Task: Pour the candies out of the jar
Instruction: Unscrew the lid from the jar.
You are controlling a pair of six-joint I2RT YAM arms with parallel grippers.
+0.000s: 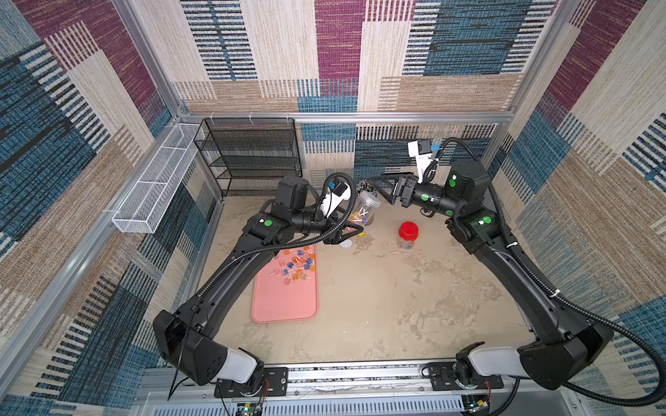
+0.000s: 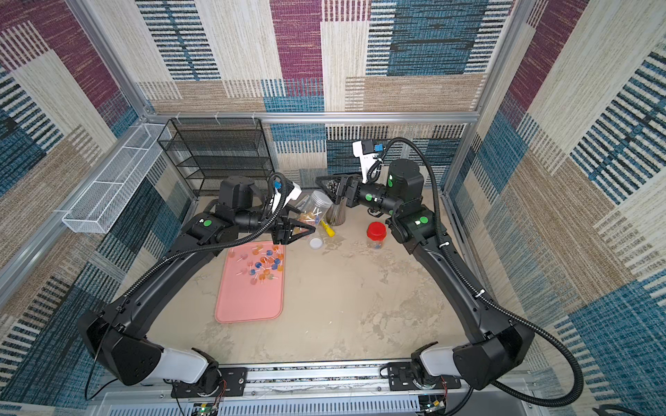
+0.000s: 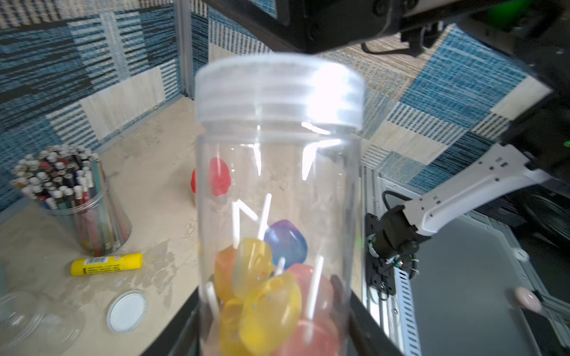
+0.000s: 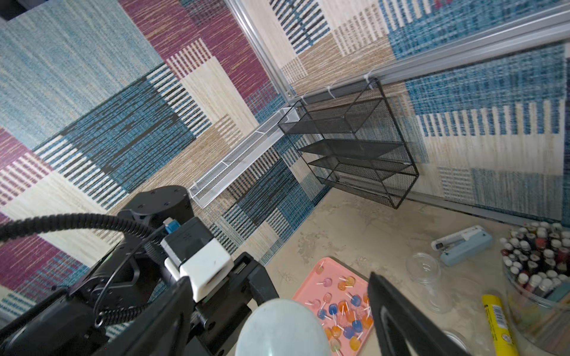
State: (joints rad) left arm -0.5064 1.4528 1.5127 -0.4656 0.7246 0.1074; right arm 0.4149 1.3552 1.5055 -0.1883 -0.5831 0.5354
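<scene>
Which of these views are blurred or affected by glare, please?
Left wrist view: the close jar has its lid smeared and white glare streaks on its wall. Right wrist view: the lid is a soft blob, the pink tray sharp. In both top views: even light, wide-angle bowing.

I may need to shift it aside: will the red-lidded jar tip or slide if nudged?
The red-lidded jar stands upright, so a high nudge might tip it. Little shows inside, so it is probably light and may slide. Its clear wall looks smooth, likely slippery.
</scene>
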